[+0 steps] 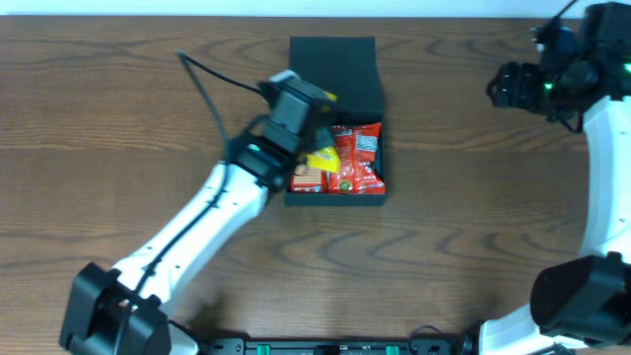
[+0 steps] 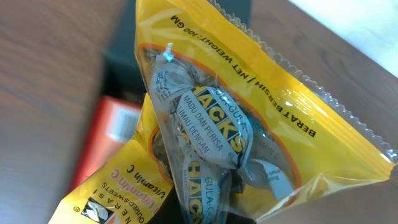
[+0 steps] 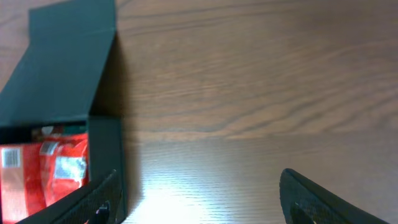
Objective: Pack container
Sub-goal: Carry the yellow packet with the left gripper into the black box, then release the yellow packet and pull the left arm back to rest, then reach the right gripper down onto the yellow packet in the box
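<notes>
The container is a dark square box with its flap lid open toward the far side, at the table's middle. Red snack packets lie inside it. My left gripper is over the box's left part, shut on a yellow candy bag. The bag fills the left wrist view, hanging over the box. My right gripper is open and empty at the far right, raised above the table. In the right wrist view its fingers frame bare wood, with the box wall and lid at the left.
The brown wooden table surrounds the box. A black cable runs from my left arm toward the far left. The right arm's base stands at the near right corner.
</notes>
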Controlling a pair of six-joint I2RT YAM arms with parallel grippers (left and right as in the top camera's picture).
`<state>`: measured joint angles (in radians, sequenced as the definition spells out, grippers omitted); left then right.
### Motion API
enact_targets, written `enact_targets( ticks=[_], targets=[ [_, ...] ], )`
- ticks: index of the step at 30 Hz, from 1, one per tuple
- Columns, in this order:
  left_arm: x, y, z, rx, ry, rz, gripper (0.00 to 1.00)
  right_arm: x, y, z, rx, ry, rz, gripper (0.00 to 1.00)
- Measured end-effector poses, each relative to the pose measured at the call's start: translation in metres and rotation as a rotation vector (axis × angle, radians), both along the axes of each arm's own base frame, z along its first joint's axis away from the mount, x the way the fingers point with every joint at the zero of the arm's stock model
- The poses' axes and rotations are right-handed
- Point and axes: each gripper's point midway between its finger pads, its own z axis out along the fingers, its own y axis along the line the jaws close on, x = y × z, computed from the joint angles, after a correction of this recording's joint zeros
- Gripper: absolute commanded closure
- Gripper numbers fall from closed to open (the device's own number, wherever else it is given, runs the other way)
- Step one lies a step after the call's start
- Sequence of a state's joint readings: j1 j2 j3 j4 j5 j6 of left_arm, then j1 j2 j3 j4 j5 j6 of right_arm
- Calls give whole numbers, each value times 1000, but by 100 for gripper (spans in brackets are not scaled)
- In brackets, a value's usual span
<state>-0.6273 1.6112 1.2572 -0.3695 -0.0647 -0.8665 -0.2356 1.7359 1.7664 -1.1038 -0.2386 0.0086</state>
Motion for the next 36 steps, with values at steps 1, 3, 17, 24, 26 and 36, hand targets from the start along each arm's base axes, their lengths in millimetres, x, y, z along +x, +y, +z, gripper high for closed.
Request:
enact_targets(
  ticks=[1,3,17,24,26,36],
  targets=[
    [-6,-11,-6,-17,22,2,94,-1,-7,0,4,1,-25,20],
    [-12,-21,-13,-33,50,7,94,-2,-15,0,7,1,-49,20],
    [-2,-54,-20,-46,73,-88,5,-5,-14,0,51,10,-66,83],
    [9,44,40,18,25,82,5,-1,11,4,149,-14,19,98],
    [12,90,71,13,-33,170,5,7,36,2,226,-29,106,99],
    [-23,267,108,100,-16,542,5,39,223,-42,683,-46,657,99]
  ],
)
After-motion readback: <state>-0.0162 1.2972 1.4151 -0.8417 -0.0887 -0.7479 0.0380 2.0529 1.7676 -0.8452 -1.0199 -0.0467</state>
